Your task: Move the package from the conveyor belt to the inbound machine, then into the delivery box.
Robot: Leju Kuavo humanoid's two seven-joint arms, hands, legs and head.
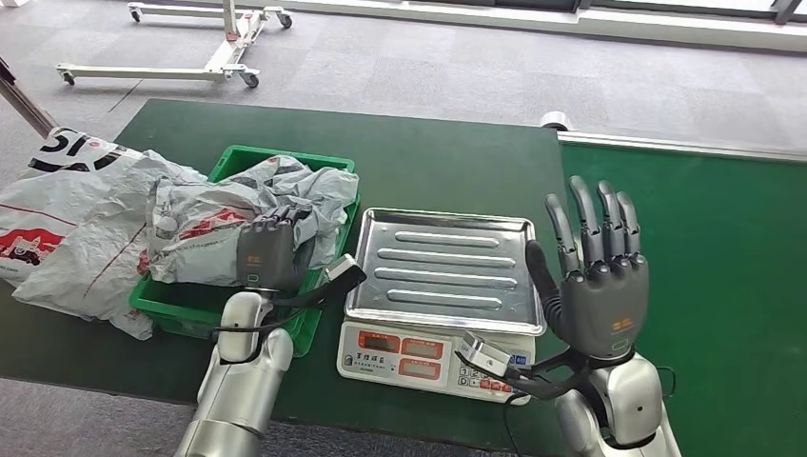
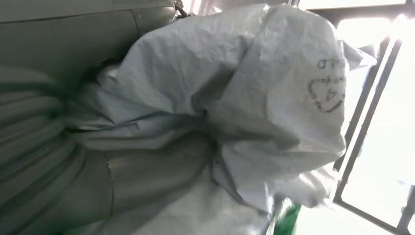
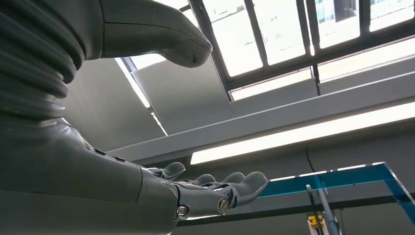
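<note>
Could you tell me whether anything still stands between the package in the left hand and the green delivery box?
Nothing visible does. The left hand has the grey package above the green delivery box, with no other item in it visible. The scale tray beside it is bare.

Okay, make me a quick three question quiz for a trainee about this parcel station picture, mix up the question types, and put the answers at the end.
1. True or false: the metal tray of the white weighing scale has a package lying on it.
2. Multiple choice: the robot's left hand is at
A. the crumpled grey plastic mailer package above the green plastic crate
B. the scale's buttons
C. the green conveyor belt
3. Fill in: the right hand is raised beside the scale with its fingers ____.

Key: 1 false; 2 A; 3 spread, holding nothing.
</note>
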